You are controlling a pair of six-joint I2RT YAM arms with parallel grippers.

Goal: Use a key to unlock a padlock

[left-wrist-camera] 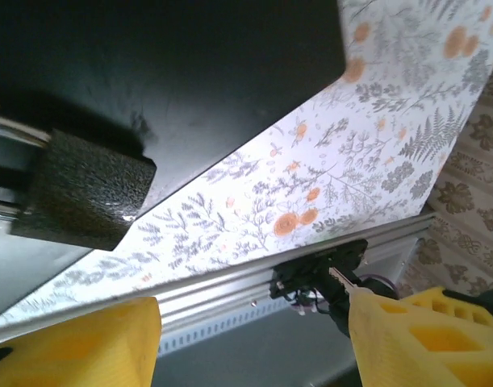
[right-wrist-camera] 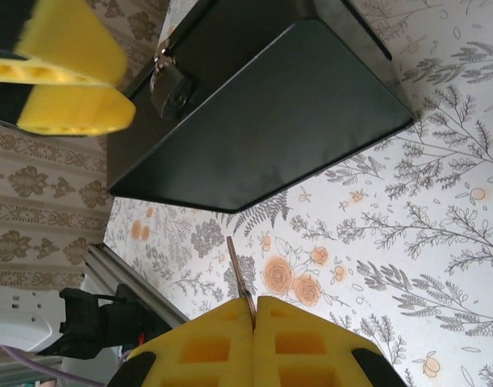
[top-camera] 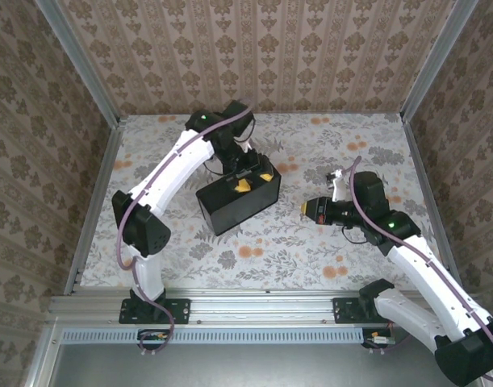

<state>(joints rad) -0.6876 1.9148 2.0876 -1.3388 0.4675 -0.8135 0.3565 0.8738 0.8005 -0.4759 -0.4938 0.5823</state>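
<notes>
Padlock [right-wrist-camera: 172, 87] hangs on the side of the black box [right-wrist-camera: 270, 105], up by its top edge. The box sits near the middle of the desk [top-camera: 311, 250], a little toward the far-left corner. In the right wrist view the lock's body looks dark and compact, with what seems to be the keyhole face turned toward that camera.

The left claw [top-camera: 255, 179] is over that end of the box with its yellow fingers [left-wrist-camera: 424, 339] spread wide. It is released and gripping nothing, with one finger just beside the lock. The right claw [right-wrist-camera: 254, 302] is clenched on the key [right-wrist-camera: 238, 270]. The key's thin blade sticks out of the grip, aimed toward the box but well apart from it.

I judge the lock to be solid metal, stiff and heavy for its size. It dangles freely, though, and would likely swing away from a pushing key. Pinching its flat sides and leaving the keyhole clear should steady it. The key is slim, hard and slick — held by the head alone, it could twist in the grip when turned.
</notes>
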